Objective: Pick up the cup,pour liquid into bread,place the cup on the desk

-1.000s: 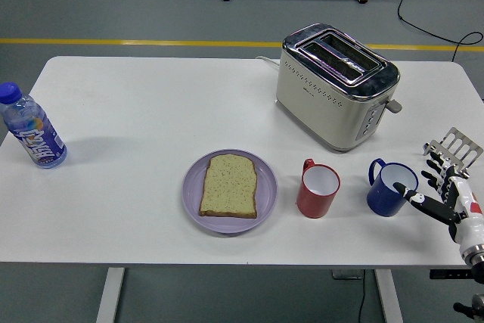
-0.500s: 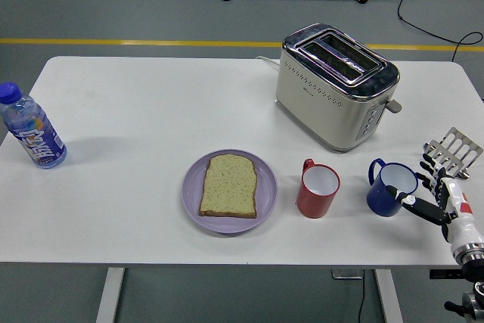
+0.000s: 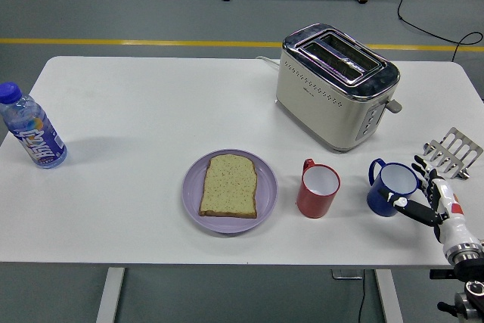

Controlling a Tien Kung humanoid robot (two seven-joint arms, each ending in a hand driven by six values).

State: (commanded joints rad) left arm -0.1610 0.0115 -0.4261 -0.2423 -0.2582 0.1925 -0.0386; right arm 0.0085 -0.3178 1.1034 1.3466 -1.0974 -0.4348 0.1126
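At far left a water bottle (image 3: 32, 130) w/ blue cap stands close to the table (image 3: 136, 104) edge, a bit tilted; its label print is too small to read. Near the middle, front part of the table, a purple plate (image 3: 191, 191) holds one slice of bread (image 3: 229, 185), lying flat. Just right of the plate is a red cup (image 3: 318, 190), white inside, handle at its upper left; it looks empty. Behind it, towards the back right, a cream and chrome toaster (image 3: 336, 85) w/ two slots, its cord mostly hidden behind the body. Next is the blue cup (image 3: 390, 187), upright on the table, handle to the upper left, white inside visible. The right hand (image 3: 433, 194) comes from the lower right corner, arm cut off by the frame; fingers spread, thumb tip across the cup's near side, holding nothing. A metal rack (image 3: 452, 150) lies behind the hand, partly covered by it.
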